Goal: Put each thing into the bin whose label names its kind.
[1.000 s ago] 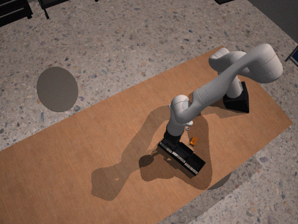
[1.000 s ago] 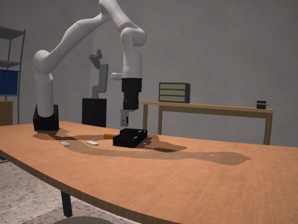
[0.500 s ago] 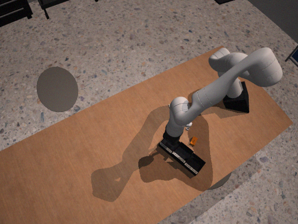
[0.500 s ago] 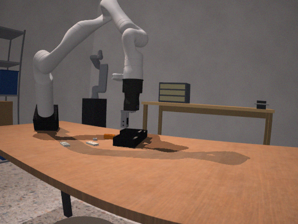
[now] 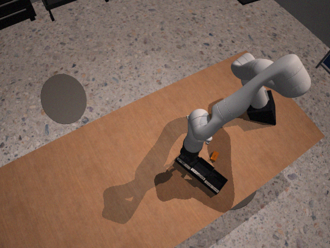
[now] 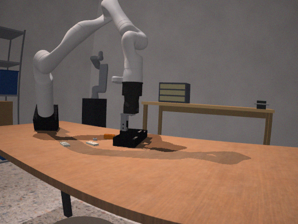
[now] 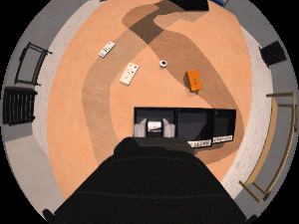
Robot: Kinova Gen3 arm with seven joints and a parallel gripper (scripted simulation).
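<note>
A row of three black labelled bins [image 5: 202, 172] stands on the wooden table; it also shows in the side view [image 6: 130, 137] and the wrist view [image 7: 185, 126]. My gripper [image 6: 124, 126] hangs straight down over the end bin nearest the loose things. It is shut on a small grey-white flat piece [image 6: 124, 122], seen between the fingers in the wrist view [image 7: 153, 126] above that bin's opening. An orange block [image 6: 108, 135] lies on the table beside the bins. Two white flat pieces [image 6: 64, 143] [image 6: 92, 143] and a small grey round part [image 6: 94, 138] lie further towards the arm's base.
The arm's black base [image 6: 46, 118] stands at the table's far end. The labels on the bins [image 7: 213, 140] are too small to read. In the overhead view my arm partly hides the gripper and the end bin.
</note>
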